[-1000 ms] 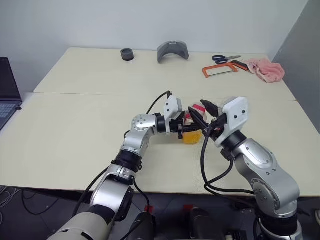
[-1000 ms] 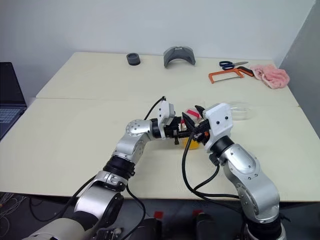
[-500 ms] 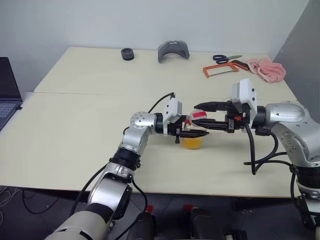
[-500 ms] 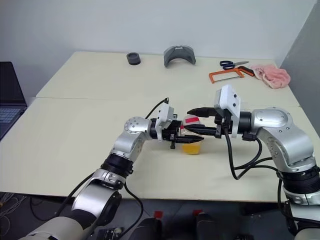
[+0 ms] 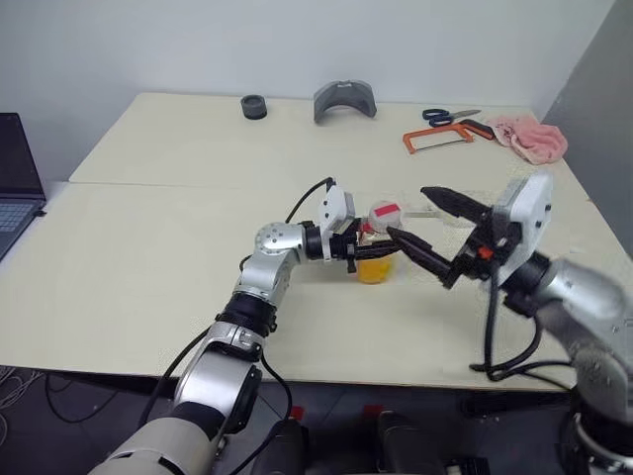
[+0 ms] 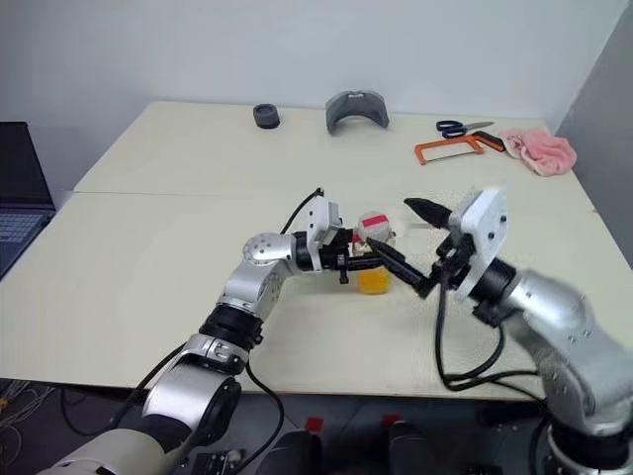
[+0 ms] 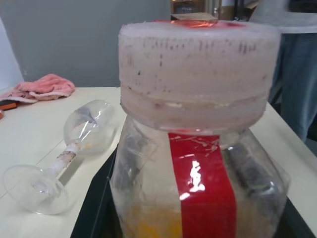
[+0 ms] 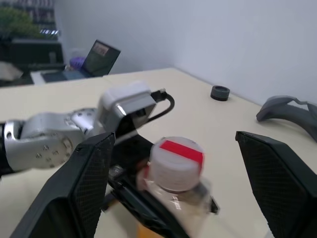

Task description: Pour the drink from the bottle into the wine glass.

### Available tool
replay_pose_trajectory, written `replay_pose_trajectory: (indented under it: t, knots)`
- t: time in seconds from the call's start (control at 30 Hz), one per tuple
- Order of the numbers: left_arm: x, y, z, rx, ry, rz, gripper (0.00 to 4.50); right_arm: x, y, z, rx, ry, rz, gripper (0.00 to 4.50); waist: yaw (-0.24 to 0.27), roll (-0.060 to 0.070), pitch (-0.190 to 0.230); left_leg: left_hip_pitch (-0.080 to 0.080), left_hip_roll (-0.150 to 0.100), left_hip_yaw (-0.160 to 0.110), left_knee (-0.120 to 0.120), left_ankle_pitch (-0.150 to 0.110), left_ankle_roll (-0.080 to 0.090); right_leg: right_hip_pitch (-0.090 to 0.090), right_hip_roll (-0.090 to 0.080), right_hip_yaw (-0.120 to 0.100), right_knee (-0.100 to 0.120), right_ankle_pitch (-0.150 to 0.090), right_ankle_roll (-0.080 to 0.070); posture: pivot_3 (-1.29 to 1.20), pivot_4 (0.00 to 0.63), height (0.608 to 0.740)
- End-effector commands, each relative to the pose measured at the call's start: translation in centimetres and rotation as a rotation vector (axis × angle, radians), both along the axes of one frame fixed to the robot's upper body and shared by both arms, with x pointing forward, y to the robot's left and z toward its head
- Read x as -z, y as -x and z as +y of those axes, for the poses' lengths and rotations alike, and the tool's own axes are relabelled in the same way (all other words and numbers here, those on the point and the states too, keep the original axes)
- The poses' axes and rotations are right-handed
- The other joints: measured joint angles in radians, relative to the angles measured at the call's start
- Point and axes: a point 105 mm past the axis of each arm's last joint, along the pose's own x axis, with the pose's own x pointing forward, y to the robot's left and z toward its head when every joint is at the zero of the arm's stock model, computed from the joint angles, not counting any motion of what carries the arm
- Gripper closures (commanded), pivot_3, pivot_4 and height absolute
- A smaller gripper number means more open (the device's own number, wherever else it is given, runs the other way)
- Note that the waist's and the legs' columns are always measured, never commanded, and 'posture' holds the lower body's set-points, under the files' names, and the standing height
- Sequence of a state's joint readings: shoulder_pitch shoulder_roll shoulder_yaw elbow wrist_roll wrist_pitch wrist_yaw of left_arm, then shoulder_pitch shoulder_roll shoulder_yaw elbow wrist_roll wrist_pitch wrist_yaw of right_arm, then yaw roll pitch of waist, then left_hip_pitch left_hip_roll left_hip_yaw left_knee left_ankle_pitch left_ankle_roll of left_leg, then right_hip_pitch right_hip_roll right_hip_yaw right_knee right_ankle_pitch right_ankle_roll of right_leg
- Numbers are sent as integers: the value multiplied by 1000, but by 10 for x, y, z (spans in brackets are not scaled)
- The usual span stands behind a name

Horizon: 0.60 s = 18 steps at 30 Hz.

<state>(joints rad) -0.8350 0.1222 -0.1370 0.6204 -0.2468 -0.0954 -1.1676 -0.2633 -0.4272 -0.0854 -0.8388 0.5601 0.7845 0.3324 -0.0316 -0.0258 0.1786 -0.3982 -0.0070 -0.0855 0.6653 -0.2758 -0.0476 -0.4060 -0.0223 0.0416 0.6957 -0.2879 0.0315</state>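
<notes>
Bottle (image 5: 377, 244), small, clear, squarish plastic with pale cap and orange-yellow drink (image 5: 376, 269), stands mid-table clamped in left gripper (image 5: 368, 248), light and squeezable; right gripper (image 5: 423, 222) gapes empty beside it; fragile toppled wine glass (image 7: 62, 153) wants stem hold.

Looks like a lab or workshop room: plain pale surface (image 5: 178, 237) made of two pushed-together tops against a bare white wall, an open laptop (image 5: 15, 183) at the left edge, an orange-framed hacksaw (image 5: 435, 139), blue-handled scissors (image 5: 447, 115), a pink rag (image 5: 526, 135) and grey plastic parts (image 5: 343, 100) along the far side.
</notes>
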Motion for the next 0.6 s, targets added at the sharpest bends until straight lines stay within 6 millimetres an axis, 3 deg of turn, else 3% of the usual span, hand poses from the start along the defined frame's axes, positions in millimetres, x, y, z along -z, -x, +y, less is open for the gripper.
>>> replay_pose_trajectory:
  t: [0.03, 0.23, 0.6]
  knots:
    - [-21, -3, -8, -6, 35, -86, 2812, -2, -3, 4, 180, -14, -62, 286, 0, 0, 0, 0, 0, 0, 0, 0, 0, 0, 0, 0, 0, 0, 0, 0, 150, 740]
    - [-21, -3, -14, -3, 26, -117, 2812, 8, -11, 7, 316, -15, -80, 286, -1, 0, 0, 1, -1, 1, 0, 0, 0, 0, 2, 0, 0, 0, 0, 0, 150, 740]
    - [-19, -4, -13, -7, 24, -125, 2812, 12, -17, 12, 296, -39, -62, 286, -1, 0, 0, 1, -1, 2, 0, 0, 0, 0, 2, 0, 0, 0, 0, 0, 150, 740]
